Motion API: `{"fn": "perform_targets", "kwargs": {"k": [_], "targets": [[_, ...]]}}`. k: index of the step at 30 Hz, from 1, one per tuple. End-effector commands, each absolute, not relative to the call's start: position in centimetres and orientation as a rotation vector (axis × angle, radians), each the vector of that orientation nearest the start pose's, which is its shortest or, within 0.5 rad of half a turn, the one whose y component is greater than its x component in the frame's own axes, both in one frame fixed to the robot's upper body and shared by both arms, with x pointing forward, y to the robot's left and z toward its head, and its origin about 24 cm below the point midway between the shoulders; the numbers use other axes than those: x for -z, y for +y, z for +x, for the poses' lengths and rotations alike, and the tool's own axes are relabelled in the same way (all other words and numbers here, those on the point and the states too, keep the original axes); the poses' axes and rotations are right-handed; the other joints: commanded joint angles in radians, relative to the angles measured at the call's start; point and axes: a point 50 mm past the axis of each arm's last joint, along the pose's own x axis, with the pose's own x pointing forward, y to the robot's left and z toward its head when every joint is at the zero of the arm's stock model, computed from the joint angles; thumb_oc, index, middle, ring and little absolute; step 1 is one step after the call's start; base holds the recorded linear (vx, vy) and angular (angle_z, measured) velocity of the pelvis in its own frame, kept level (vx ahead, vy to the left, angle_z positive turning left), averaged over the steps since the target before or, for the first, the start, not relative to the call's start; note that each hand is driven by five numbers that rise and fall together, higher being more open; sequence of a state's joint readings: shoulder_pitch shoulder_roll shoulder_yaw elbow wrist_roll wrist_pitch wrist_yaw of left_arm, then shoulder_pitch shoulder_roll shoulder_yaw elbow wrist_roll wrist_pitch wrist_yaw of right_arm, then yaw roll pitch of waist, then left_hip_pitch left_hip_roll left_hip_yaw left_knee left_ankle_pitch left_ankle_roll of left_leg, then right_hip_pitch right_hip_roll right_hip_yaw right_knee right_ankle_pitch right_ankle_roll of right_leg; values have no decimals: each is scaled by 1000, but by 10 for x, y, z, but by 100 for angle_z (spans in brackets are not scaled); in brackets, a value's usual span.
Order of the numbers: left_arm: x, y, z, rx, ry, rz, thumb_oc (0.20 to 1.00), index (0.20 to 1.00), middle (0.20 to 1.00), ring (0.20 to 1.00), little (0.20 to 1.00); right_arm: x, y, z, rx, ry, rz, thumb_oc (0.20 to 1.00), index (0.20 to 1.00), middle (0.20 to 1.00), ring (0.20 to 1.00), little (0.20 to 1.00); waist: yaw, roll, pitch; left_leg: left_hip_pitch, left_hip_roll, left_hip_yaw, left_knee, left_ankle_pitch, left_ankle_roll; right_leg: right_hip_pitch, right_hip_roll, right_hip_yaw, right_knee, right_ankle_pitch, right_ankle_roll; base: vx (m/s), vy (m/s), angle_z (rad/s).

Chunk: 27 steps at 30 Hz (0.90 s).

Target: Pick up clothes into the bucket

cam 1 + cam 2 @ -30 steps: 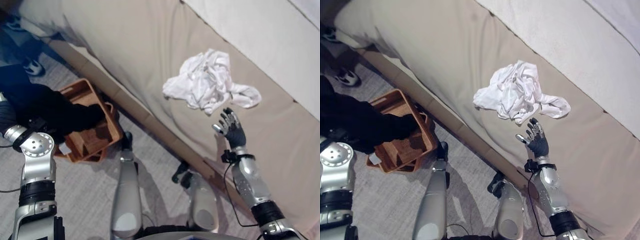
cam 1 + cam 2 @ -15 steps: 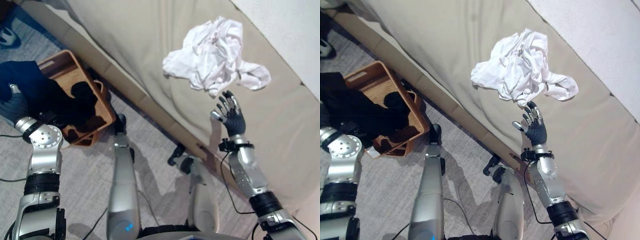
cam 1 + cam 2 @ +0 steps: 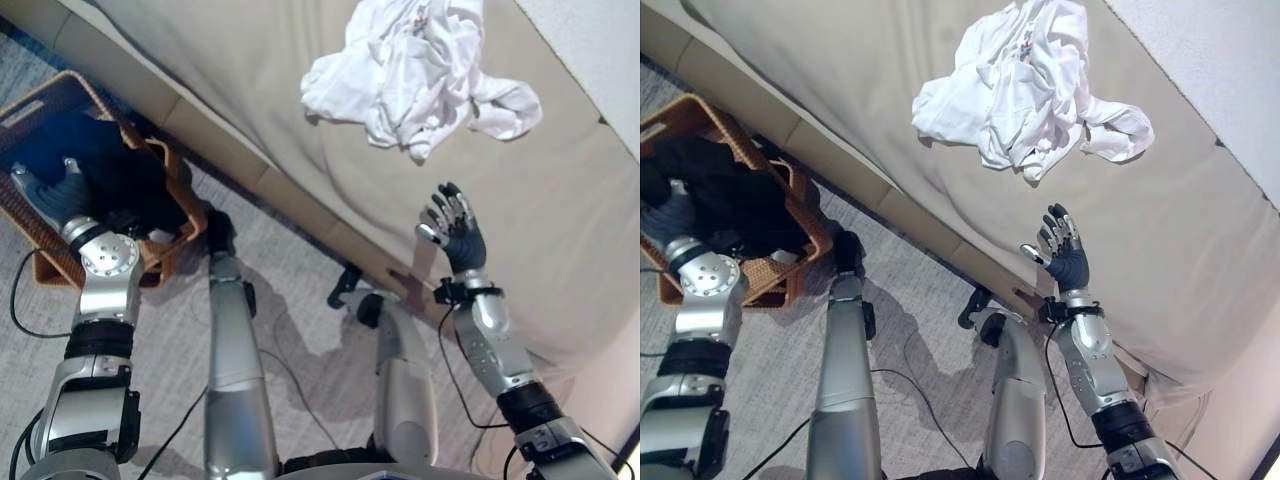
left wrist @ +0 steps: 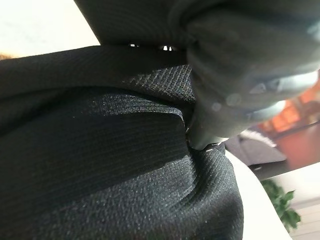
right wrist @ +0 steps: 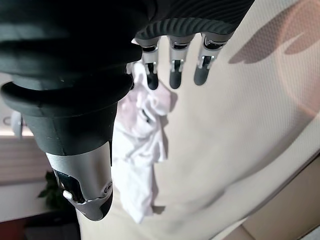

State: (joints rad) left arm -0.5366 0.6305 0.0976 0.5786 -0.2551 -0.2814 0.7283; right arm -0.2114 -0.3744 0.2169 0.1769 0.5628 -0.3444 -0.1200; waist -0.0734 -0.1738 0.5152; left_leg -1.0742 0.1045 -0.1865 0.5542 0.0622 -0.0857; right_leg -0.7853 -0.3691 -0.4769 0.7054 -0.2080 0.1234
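A dark garment (image 3: 105, 170) hangs bunched over the woven brown basket (image 3: 188, 228) on the floor at the left. My left hand (image 3: 52, 193) is above the basket, holding the garment. In the left wrist view the dark cloth (image 4: 100, 165) folds under a curled finger (image 4: 215, 115). A crumpled white garment (image 3: 405, 65) lies on the beige sofa seat (image 3: 250, 100). My right hand (image 3: 455, 232) hovers open over the seat, a short way on the near side of the white garment and apart from it. Its straight fingers (image 5: 172, 67) point toward the white cloth (image 5: 140, 145).
The sofa's front edge runs diagonally between the basket and the white garment. A pale back cushion (image 3: 600, 40) rises behind the seat. Grey carpet (image 3: 300, 330) covers the floor beside the basket.
The camera has shifted. My left hand has carried the dark garment down over the basket. The right hand stays open near the white garment.
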Motion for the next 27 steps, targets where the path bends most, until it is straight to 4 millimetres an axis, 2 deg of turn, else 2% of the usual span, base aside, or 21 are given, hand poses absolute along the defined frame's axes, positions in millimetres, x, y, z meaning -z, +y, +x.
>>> {"fn": "perform_targets", "kwargs": {"k": [1, 5, 8, 10, 12, 14, 19, 21, 27], "targets": [[-204, 348, 310, -971, -564, 160, 200, 200, 200, 200, 200, -114, -184, 287, -45, -423, 239, 1000, 1000, 1000, 1000, 1000, 20, -81, 4, 5, 9, 50, 205, -224, 61, -41, -8, 57, -37, 121, 68, 0, 0, 0], [-201, 352, 317, -974, -507, 168, 200, 200, 200, 200, 200, -119, -183, 288, -51, -442, 253, 1000, 1000, 1000, 1000, 1000, 14, -90, 4, -2, 12, 43, 217, -227, 63, -43, -2, 54, -33, 121, 67, 0, 0, 0], [-191, 361, 320, -1007, -422, 159, 200, 200, 200, 200, 200, -120, -178, 289, -68, -446, 264, 1000, 1000, 1000, 1000, 1000, 6, -98, -3, -11, 17, 37, 233, -232, 67, -49, 6, 57, -27, 120, 66, -20, 18, -6], [-184, 367, 321, -1043, -373, 90, 200, 200, 200, 200, 200, -122, -175, 289, -79, -450, 268, 1000, 1000, 1000, 1000, 1000, 2, -105, -10, -19, 21, 34, 239, -235, 70, -53, 11, 55, -25, 119, 67, -6, -2, -9], [-168, 374, 321, -1076, -278, 20, 200, 200, 200, 200, 200, -122, -174, 287, -84, -454, 268, 1000, 1000, 1000, 1000, 1000, -4, -113, -15, -25, 24, 29, 246, -239, 73, -58, 16, 54, -24, 119, 68, -6, -3, -7], [-168, 374, 321, -1078, -273, 13, 200, 200, 200, 200, 200, -123, -174, 286, -83, -456, 268, 1000, 1000, 1000, 1000, 1000, -6, -113, -18, -27, 25, 28, 249, -240, 73, -60, 16, 53, -23, 118, 68, 0, 0, 0], [-153, 380, 319, -1100, -190, -63, 200, 200, 200, 200, 200, -123, -177, 285, -81, -456, 268, 1000, 1000, 1000, 1000, 1000, -12, -116, -27, -31, 28, 27, 252, -243, 75, -67, 18, 58, -17, 115, 66, 0, 0, 0], [-144, 380, 320, -1077, -159, -167, 200, 200, 200, 200, 200, -125, -177, 285, -79, -463, 272, 1000, 1000, 1000, 1000, 1000, -13, -114, -28, -31, 28, 28, 249, -241, 75, -67, 18, 56, -16, 113, 64, 0, 0, 0], [-147, 377, 324, -1099, -173, -298, 200, 200, 200, 200, 200, -126, -176, 287, -77, -457, 278, 1000, 1000, 1000, 1000, 1000, -15, -107, -32, -31, 28, 27, 243, -239, 72, -67, 18, 58, -15, 112, 63, 0, 0, 0]]}}
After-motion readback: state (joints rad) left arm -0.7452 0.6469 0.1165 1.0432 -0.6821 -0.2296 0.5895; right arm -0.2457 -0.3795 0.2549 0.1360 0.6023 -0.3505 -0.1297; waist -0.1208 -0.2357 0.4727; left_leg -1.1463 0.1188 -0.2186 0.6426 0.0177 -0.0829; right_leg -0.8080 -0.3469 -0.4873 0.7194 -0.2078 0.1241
